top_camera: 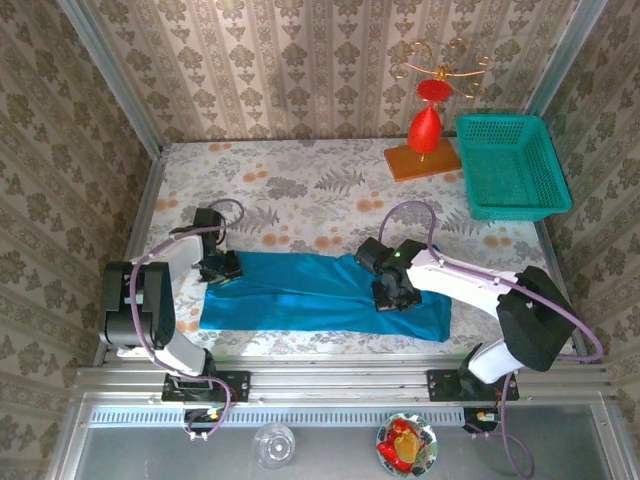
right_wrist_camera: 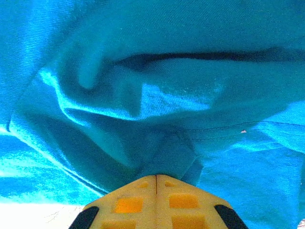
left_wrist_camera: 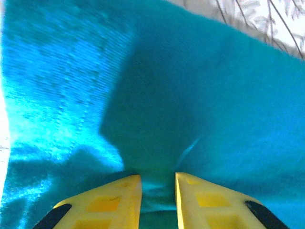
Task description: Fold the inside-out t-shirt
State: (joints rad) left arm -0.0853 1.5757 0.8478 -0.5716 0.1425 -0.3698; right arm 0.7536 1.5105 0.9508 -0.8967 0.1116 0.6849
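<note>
The inside-out t-shirt (top_camera: pixel 300 295) is a plain bright blue cloth lying as a long band across the near part of the table, with its right end folded over. My left gripper (top_camera: pixel 220 268) sits at the band's far-left corner. In the left wrist view its yellow fingers (left_wrist_camera: pixel 119 195) stand a narrow gap apart with a bunch of the shirt (left_wrist_camera: pixel 200 95) between them, and the left gripper (left_wrist_camera: pixel 158 177) is not yet shut on it. My right gripper (top_camera: pixel 395 290) rests on the right half. Its tips (right_wrist_camera: pixel 156 176) meet, and folds of the shirt (right_wrist_camera: pixel 167 95) gather from them.
A teal mesh basket (top_camera: pixel 512 165) stands at the back right. Beside it is a wooden base with a red ornament (top_camera: pixel 425 125). The floral tablecloth (top_camera: pixel 300 190) lies bare behind the shirt. A glass (top_camera: pixel 274 443) and a small bowl (top_camera: pixel 404 443) sit below the front rail.
</note>
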